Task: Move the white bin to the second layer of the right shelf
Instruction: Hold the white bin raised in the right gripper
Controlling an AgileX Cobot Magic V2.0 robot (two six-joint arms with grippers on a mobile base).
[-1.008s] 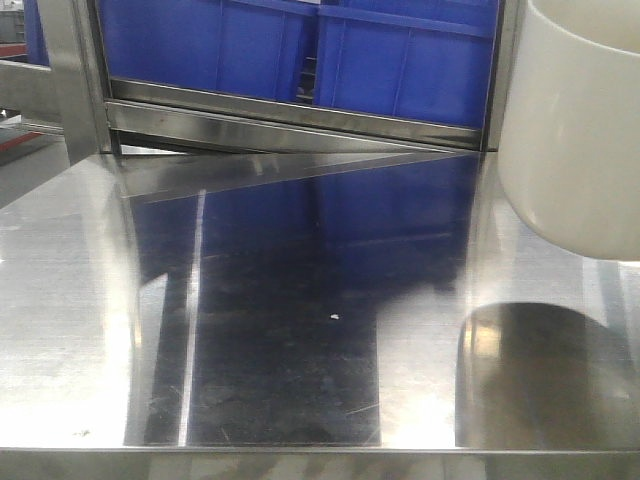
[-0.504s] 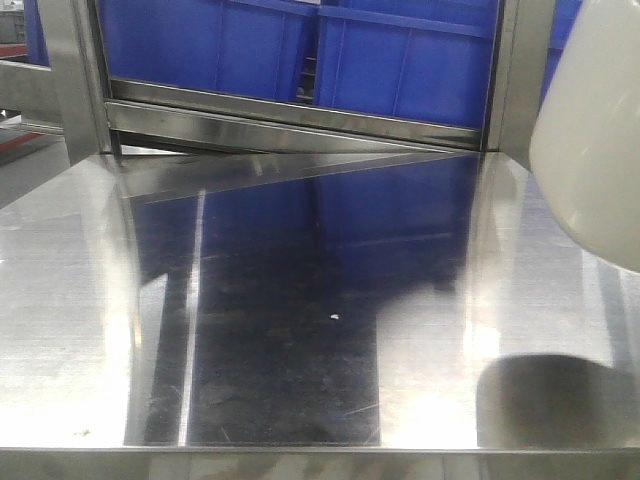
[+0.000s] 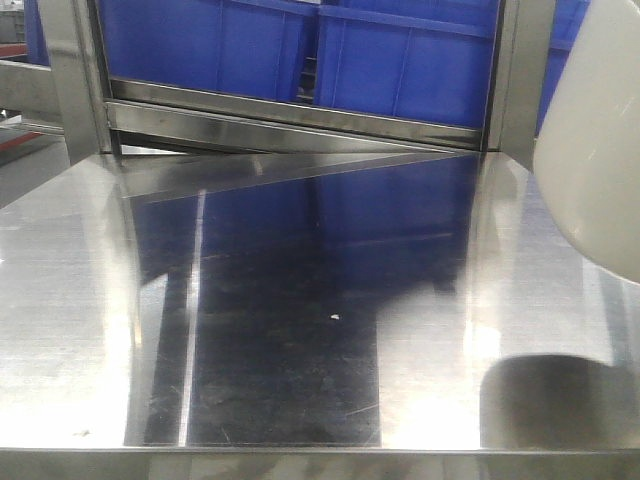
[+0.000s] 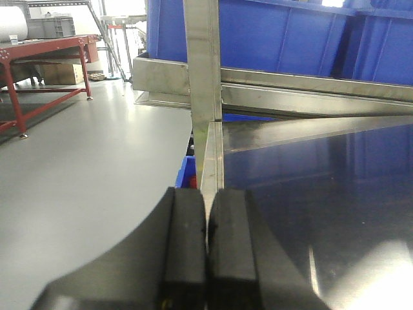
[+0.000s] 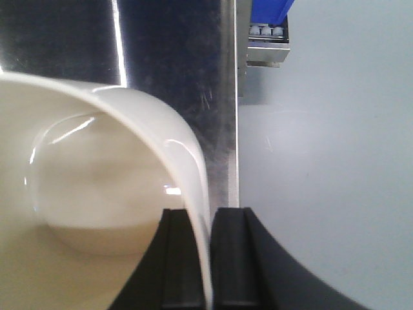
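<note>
Half done, by my reckoning: your right gripper (image 5: pixel 199 223) is clamped on the wall of the white bin (image 3: pixel 600 140), which hangs clear above the steel table (image 3: pixel 300 300) at its right edge. Your left gripper (image 4: pixel 206 213) is closed and empty. Shelving the bin is not yet done.

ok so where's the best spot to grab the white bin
The upper wall at the rim, from the open top, one finger inside and one outside, as the right gripper holds the white bin. Its smooth, tapering sides show no handle to pinch.
</note>
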